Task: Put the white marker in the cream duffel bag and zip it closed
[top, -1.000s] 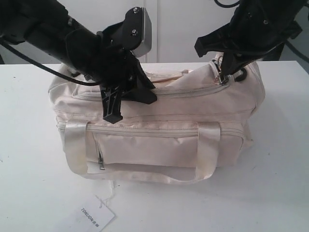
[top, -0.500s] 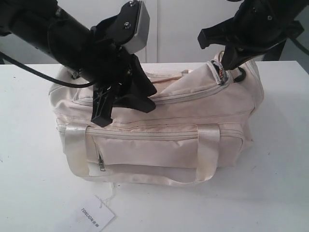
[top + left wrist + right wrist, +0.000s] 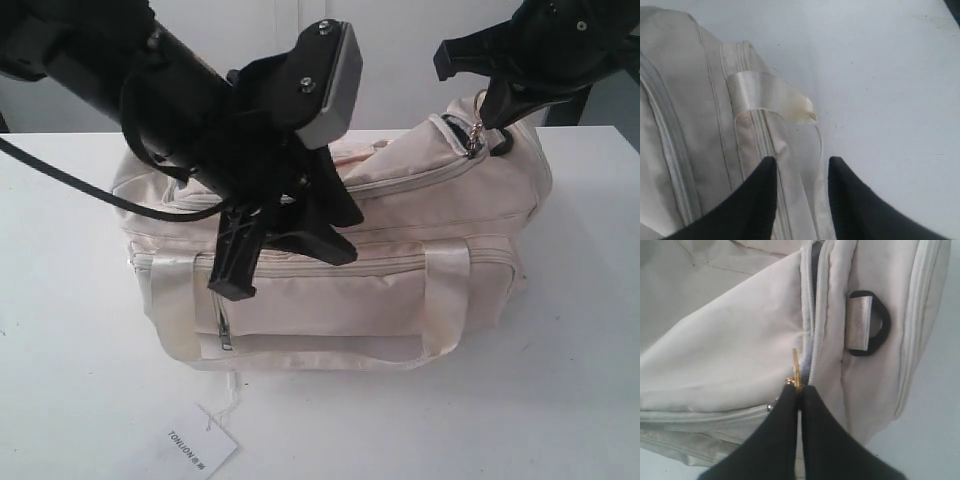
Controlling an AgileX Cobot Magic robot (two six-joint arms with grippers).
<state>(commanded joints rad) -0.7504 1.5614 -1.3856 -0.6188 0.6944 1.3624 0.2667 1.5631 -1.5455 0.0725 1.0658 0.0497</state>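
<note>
Cream bag [image 3: 400, 290] sits on white table [image 3: 70, 380]. Marker: can't tell where. Your right gripper [image 3: 799, 390]: fingers pinched tight on gold zip pull [image 3: 796, 365], near black strap ring [image 3: 867, 322]. Your left gripper [image 3: 800, 162]: fingers apart over front handle [image 3: 770, 92], gripping nothing. Paper tag [image 3: 190, 450] lies before bag.

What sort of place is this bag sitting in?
Probably a robotics lab or test bench: a bare white table, a plain white wall behind, and a black robot left arm and right arm at the cream duffel bag.
</note>
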